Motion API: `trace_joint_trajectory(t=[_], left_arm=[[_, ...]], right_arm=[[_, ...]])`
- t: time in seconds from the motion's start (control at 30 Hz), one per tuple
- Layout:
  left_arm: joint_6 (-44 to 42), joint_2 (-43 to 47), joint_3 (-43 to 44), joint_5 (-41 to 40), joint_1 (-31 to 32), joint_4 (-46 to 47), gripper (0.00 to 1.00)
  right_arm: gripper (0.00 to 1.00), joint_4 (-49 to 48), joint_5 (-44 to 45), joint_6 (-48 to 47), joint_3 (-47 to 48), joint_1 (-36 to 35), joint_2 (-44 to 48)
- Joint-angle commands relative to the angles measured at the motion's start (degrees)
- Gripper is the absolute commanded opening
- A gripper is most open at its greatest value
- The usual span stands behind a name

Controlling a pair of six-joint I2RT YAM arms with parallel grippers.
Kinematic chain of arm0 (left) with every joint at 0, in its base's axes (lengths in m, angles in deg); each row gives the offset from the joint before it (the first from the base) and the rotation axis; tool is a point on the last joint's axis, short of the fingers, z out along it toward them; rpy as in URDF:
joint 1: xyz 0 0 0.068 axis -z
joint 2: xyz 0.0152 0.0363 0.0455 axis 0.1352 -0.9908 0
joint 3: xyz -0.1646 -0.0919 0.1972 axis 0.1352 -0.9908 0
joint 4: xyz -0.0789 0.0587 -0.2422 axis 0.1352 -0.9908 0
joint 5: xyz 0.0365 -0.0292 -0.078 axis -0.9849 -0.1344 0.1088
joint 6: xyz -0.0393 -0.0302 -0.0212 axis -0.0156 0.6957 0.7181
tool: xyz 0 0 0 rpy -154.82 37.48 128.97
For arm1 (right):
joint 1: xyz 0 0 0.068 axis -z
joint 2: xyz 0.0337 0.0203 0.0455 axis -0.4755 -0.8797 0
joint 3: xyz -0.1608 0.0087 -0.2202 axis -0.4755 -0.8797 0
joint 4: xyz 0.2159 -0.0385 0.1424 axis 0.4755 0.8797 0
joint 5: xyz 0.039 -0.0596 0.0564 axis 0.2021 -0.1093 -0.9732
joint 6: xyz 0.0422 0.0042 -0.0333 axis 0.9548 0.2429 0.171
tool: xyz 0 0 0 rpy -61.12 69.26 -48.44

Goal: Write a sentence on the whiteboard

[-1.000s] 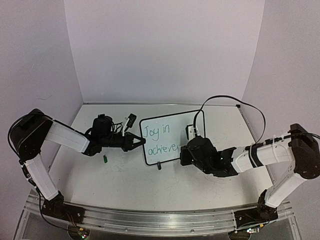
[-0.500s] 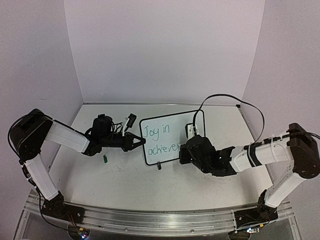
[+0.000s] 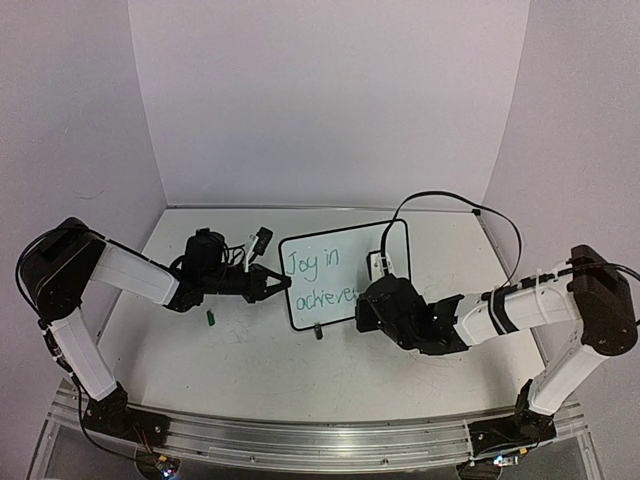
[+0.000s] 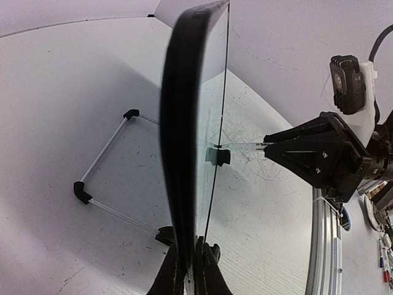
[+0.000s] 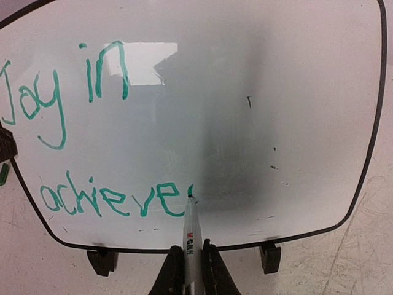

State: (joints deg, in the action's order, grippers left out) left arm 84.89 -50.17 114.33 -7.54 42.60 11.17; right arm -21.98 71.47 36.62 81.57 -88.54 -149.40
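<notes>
Right arm (image 3: 500, 312) nudged left | right fingers (image 5: 174, 270) pinch thin marker (image 5: 189, 228) | left fingers (image 4: 169, 279) clamp glossy whiteboard (image 4: 184, 123) edge

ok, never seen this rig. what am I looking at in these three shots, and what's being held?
Two robot arms are bolted at the near edge of a table. The wide picture comes from a fixed camera above and behind them; the other two come from a camera on each wrist, looking forward along that arm. The left pincer is shut on one side edge of a small whiteboard, which stands on its clip feet. The right pincer is shut on a marker, tip on the board. The green writing reads "Joy in" over an unfinished line starting "achieve". A small green item lies on the table near the left arm.
</notes>
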Motion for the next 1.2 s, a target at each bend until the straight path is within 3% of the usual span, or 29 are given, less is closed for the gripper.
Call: trace_joint_trajectory(t=[0.0,1.17], left_arm=[[-2.3,1.71,0.67,-2.1,-0.15,-0.51,0.0],[-2.48,1.38,0.93,-1.8,-0.02,-0.91,0.0]], right_arm=[[0.0,2.75,1.65,1.76,1.2,-0.21,-0.77],[0.0,1.51,3.71,-0.79,4.34,-0.02,0.99]])
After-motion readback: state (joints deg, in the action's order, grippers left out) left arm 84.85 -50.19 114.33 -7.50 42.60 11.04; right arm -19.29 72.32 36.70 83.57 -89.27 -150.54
